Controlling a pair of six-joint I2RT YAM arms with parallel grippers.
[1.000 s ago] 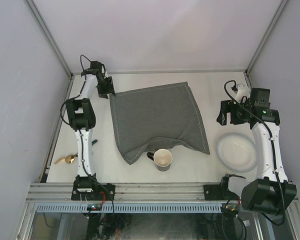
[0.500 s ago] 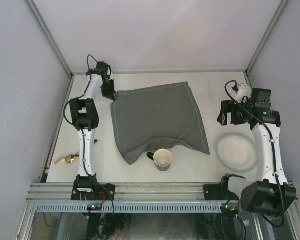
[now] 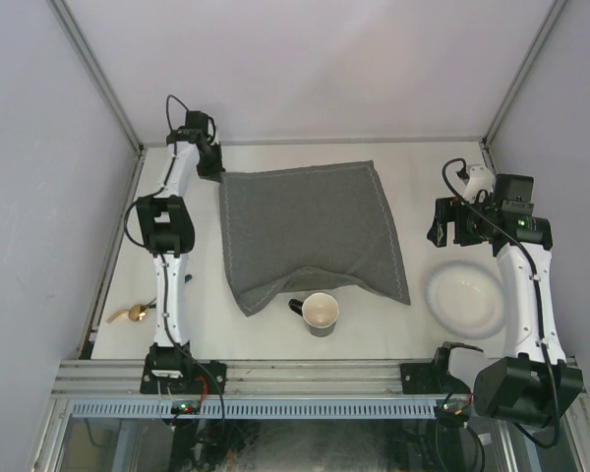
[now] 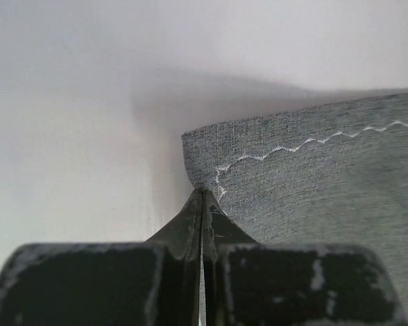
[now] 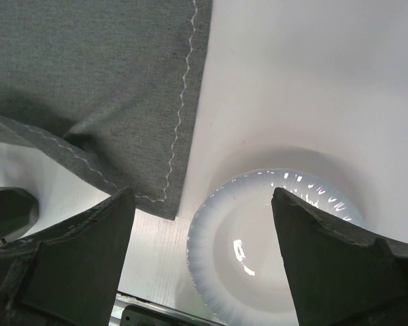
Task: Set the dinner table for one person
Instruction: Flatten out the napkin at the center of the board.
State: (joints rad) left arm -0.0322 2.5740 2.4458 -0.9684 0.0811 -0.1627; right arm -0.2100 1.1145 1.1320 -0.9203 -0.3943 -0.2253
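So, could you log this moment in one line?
left gripper shut on cloth corner | right gripper open near plate | cup beside cloth

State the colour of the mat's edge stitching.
White zigzag stitching on the grey mat; clearest in left wrist view.

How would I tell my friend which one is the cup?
Start at the big off-white table and find the grey cloth mat in its middle. At the mat's rumpled near edge stands the cup. It is small, round, dark outside and pale inside, unlike the wide white plate to its right.
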